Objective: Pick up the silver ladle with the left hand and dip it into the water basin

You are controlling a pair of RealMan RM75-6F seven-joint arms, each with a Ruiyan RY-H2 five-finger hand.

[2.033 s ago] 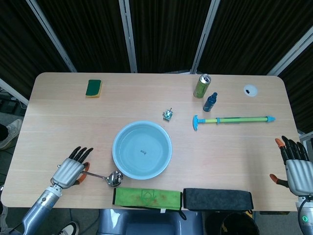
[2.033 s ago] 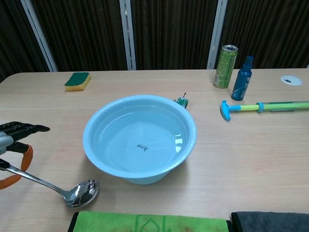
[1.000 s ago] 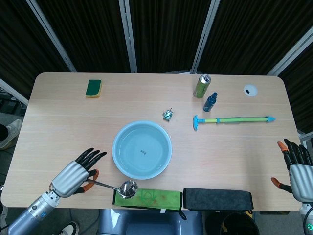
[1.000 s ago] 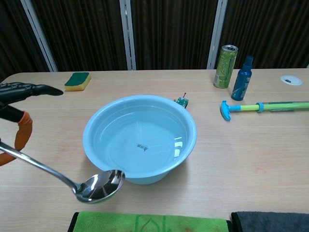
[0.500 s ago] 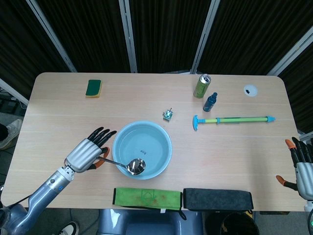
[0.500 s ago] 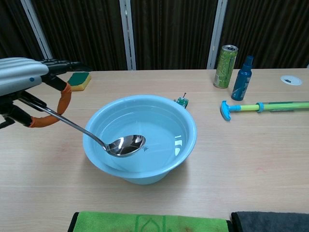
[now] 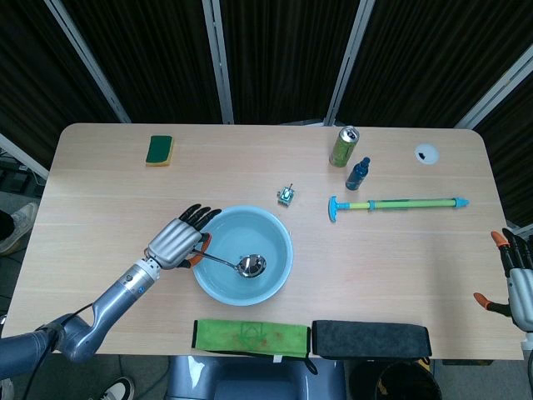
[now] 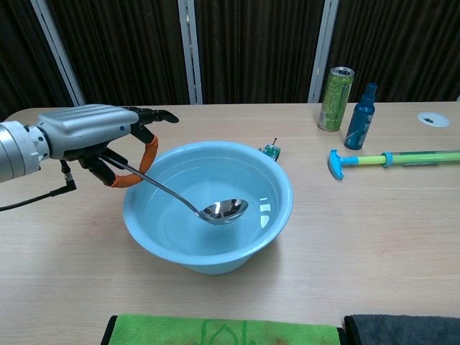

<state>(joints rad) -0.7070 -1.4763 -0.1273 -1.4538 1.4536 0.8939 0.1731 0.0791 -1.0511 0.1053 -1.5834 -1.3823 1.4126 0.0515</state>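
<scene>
We see our left hand (image 8: 93,136) pinching the silver metal ladle (image 8: 215,211) by its handle end, bowl hanging ahead over the pale blue round water basin (image 8: 144,237). A loose pinch could let it twist or drop early. Our right hand (image 7: 518,283) idles, fingers spread, holding nothing.

Left hand (image 7: 177,240): silver back turned upward, dark fingers extended over the far-left rim of the basin (image 7: 206,287), thumb and a finger pinching the handle of the ladle (image 8: 223,210); forearm runs back from the basin toward the near-left table corner. Right hand (image 7: 521,286): well to the right of the basin, at the far right edge of the head view and partly cut off, fingers pointing up and spread, holding nothing; not visible in the chest view.
</scene>
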